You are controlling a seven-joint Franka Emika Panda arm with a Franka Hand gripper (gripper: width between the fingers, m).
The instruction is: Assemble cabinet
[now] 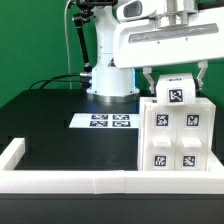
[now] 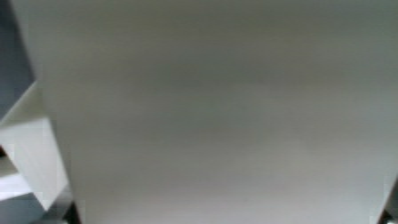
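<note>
The white cabinet body (image 1: 175, 142) stands at the exterior view's right, near the front border, with several marker tags on its facing side. A smaller white block (image 1: 177, 92) with two tags sits on top of it. My gripper (image 1: 176, 80) comes down from above, one finger on each side of this block and close against it, so it looks shut on the block. In the wrist view a blurred white surface (image 2: 214, 110) fills almost the whole frame and hides all but the tips of the fingers.
The marker board (image 1: 105, 122) lies on the black table in front of the robot base (image 1: 110, 80). The low white border frame (image 1: 60, 178) runs along the front and the exterior view's left edge.
</note>
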